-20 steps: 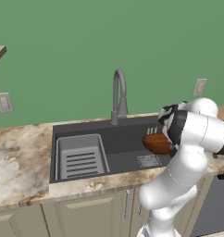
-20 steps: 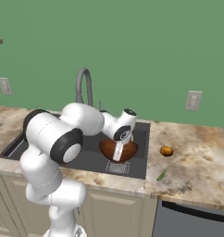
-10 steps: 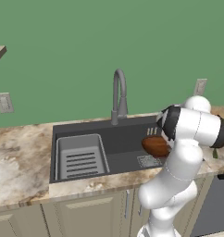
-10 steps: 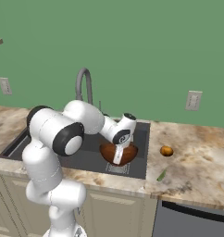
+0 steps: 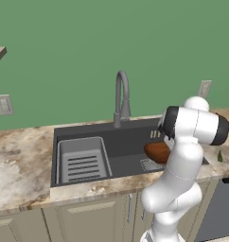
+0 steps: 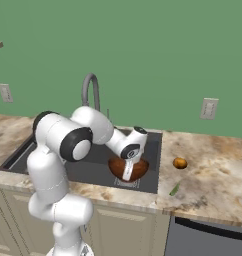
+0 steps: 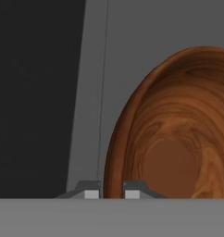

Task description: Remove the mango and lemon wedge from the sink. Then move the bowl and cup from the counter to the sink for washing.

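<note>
Hand view: pincer (image 7: 111, 190) pinches the bowl (image 7: 178, 139) rim, seemingly just clear of the sink (image 7: 88, 92) wall.

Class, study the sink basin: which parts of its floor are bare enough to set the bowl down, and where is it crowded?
Bare: the dark sink floor between the slotted tray and the drain, in front of the faucet. Crowded: the basin's right end, where the gripper holds the bowl by its rim.
</note>
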You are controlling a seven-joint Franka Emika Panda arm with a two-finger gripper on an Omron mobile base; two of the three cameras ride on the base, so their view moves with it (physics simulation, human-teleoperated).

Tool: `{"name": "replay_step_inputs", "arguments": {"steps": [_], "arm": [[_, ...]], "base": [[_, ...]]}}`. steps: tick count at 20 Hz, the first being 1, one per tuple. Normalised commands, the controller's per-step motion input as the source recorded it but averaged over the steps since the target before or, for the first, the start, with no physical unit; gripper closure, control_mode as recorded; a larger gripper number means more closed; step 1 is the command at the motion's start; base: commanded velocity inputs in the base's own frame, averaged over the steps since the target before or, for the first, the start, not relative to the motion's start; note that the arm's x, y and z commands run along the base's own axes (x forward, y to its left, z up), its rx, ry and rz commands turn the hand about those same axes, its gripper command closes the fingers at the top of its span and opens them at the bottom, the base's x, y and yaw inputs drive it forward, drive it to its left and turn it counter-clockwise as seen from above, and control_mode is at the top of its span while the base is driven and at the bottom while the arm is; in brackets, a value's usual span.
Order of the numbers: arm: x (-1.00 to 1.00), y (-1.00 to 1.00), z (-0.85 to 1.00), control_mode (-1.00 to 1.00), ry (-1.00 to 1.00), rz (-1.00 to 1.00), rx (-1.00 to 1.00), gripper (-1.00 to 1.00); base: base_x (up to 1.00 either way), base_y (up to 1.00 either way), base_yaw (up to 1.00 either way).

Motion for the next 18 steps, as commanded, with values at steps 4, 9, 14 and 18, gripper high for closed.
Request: {"name": "replay_step_inputs", "arguments": {"steps": [4,9,14,18], "arm": [[0.09,-0.01,-0.13,-1.00,0.00,0.00,0.00,1.00],[0.11,-0.03,-0.12,-1.00,0.00,0.00,0.00,1.00],[0.11,-0.03,-0.15,-1.00,0.00,0.00,0.00,1.00],[0.12,-0.05,-0.15,-1.00,0.00,0.00,0.00,1.00]], "base": [[0.00,0.00,0.00],[0.00,0.00,0.00],[0.00,0.00,0.00],[0.00,0.00,0.00]]}}
